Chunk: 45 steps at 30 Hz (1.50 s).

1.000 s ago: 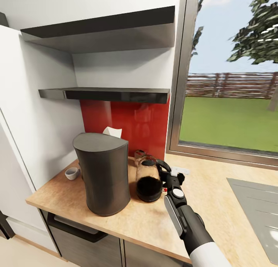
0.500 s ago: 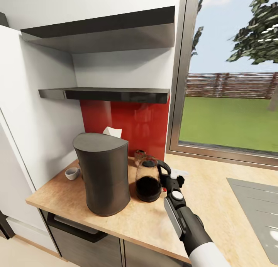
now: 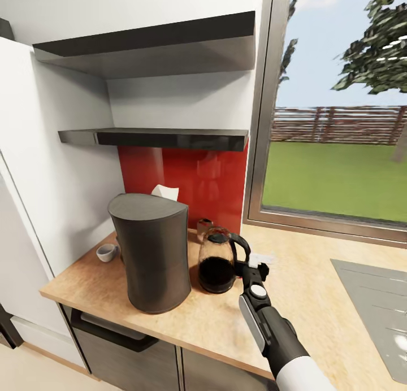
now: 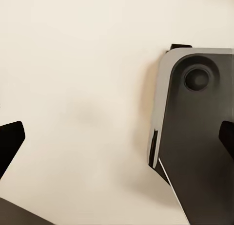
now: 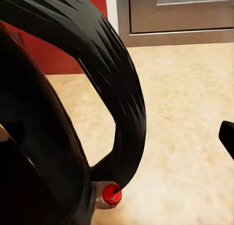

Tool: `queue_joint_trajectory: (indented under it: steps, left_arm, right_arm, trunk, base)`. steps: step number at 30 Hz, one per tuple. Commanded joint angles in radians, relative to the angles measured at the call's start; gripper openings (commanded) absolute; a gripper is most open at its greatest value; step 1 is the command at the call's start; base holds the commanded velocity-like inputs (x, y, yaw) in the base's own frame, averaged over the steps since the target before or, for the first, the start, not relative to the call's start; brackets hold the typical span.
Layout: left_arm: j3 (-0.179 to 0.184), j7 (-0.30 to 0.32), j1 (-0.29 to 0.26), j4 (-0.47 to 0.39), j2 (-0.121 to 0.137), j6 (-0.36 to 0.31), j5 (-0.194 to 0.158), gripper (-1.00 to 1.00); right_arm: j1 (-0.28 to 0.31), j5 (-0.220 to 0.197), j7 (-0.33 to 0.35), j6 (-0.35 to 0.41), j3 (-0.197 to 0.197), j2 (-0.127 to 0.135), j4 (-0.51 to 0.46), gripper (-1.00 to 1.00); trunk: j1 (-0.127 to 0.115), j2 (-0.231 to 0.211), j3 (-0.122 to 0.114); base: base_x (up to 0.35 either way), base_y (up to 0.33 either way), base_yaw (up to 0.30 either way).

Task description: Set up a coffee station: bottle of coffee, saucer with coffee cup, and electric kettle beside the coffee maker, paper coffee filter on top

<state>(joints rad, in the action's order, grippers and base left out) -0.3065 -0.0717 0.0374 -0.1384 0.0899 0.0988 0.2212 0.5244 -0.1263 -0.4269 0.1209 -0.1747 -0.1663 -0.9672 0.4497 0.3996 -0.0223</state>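
Sitting just beside the electric kettle's [image 3: 217, 261] handle, the right gripper [image 3: 255, 271] — fingers spread, holding nothing — risks nudging the kettle into the coffee maker [image 3: 151, 255].

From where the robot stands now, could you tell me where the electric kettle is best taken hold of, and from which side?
Probably by the black loop handle of the electric kettle. The handle juts toward the window side, away from the coffee maker close on the other side, and arches clear of the glass body, leaving a gap for a finger. The right gripper already sits at that side.
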Motion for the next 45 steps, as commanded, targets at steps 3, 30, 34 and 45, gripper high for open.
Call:
queue_joint_trajectory:
  steps: [3, 30, 34, 45]
  left_arm:
    - [-0.005, -0.002, 0.001, -0.001, -0.001, 0.003, 0.01, 1.0]
    - [-0.003, -0.002, -0.002, -0.012, -0.002, 0.011, 0.01, 1.0]
    - [-0.003, -0.001, -0.003, -0.015, 0.002, 0.014, 0.01, 1.0]
    - [-0.002, 0.0, -0.044, -0.09, 0.011, 0.018, 0.013, 1.0]
  right_arm:
    - [0.0, -0.007, -0.007, 0.004, -0.003, 0.001, -0.002, 1.0]
    - [0.0, -0.007, -0.007, 0.004, -0.005, 0.001, 0.0, 1.0]
    - [0.0, -0.008, -0.007, 0.005, -0.005, 0.001, -0.001, 1.0]
    - [0.0, -0.009, -0.004, 0.006, -0.012, -0.004, 0.001, 1.0]
  trunk:
    - [0.0, 0.0, 0.0]
    - [0.0, 0.0, 0.0]
    - [0.0, 0.0, 0.0]
    - [0.0, 0.0, 0.0]
  base:
    - [-0.16, 0.0, 0.0]
    - [-0.134, 0.0, 0.0]
    - [-0.134, 0.0, 0.0]
    - [-0.307, 0.065, 0.0]
